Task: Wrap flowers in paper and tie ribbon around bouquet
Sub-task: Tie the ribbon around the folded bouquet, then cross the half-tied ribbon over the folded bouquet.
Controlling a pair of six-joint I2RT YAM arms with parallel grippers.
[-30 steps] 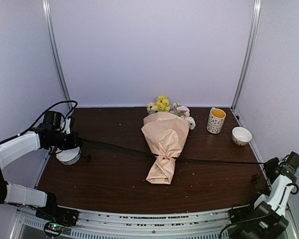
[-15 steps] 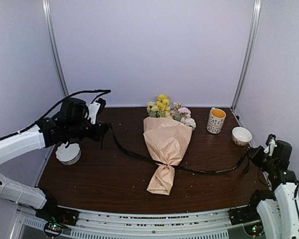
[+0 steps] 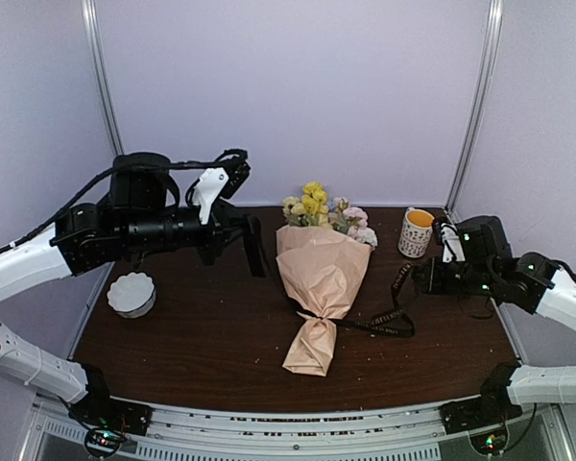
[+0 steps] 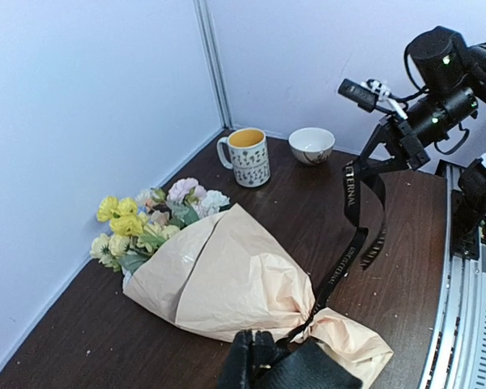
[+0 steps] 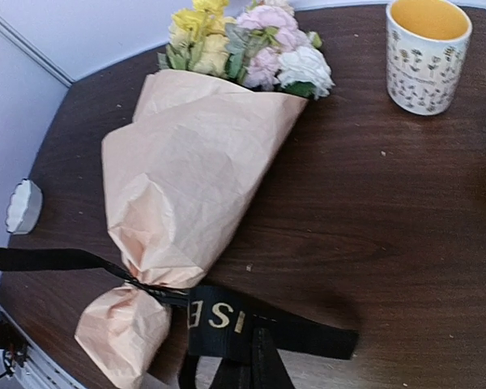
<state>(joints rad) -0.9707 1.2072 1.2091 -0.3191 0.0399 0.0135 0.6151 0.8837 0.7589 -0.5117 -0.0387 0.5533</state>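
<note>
Okay, left side first: the left gripper [image 3: 248, 226] hangs in the air just left of the bouquet [image 3: 317, 274], clenched on one end of the ribbon [image 3: 384, 327] (a short black tail dangles under it). The bouquet lies mid-table [image 3: 202, 336], with the paper [image 4: 227, 275] already rolled into a cone around the flowers [image 3: 317, 204]. The ribbon is cinched round the narrow neck near the bottom. The right gripper [image 3: 420, 277] is held well up near the mug [image 3: 416, 232], pinching the other ribbon end, with slack looping in the air.

Progress call: wrapping is done and the ribbon is around. I can't tell if a knot is finished, so crossing and tying probably remain.

A second ago the ribbon ran dead straight across the table, with the arms far out at either side. Half a second ago both were swinging inward. Now they are close to the bouquet, the ribbon has gone slack, and the bouquet has barely shifted.
</note>
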